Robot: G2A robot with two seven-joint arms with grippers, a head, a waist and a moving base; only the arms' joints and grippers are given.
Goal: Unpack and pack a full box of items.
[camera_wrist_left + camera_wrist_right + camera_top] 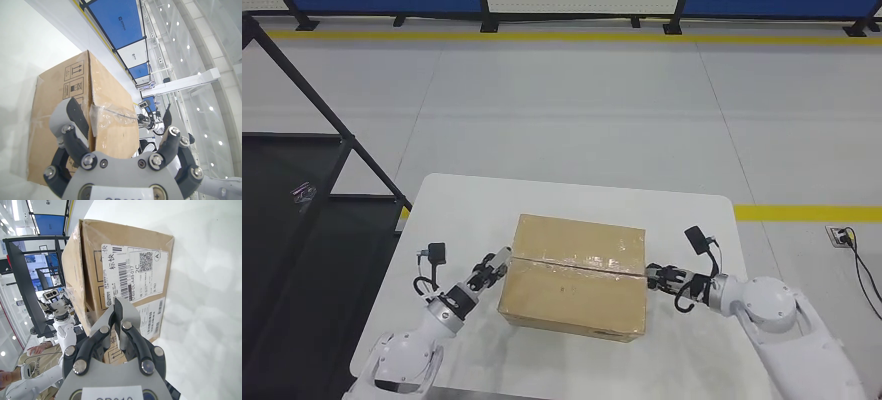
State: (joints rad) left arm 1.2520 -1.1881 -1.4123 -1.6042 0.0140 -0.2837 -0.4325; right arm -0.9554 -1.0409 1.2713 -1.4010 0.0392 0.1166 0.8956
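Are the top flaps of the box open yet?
No: in the top view the cardboard box has both top flaps lying flat and closed, with clear tape running along the seam between them.

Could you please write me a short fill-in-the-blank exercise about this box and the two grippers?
1. The cardboard box sits on the white table with its top flaps ____.
2. Its top seam is sealed with clear ____.
3. The left gripper, at one end of the box, has its jaws ____.
4. The right gripper, at the end bearing the shipping label, has its jaws ____.

Missing words: closed; tape; open; shut.
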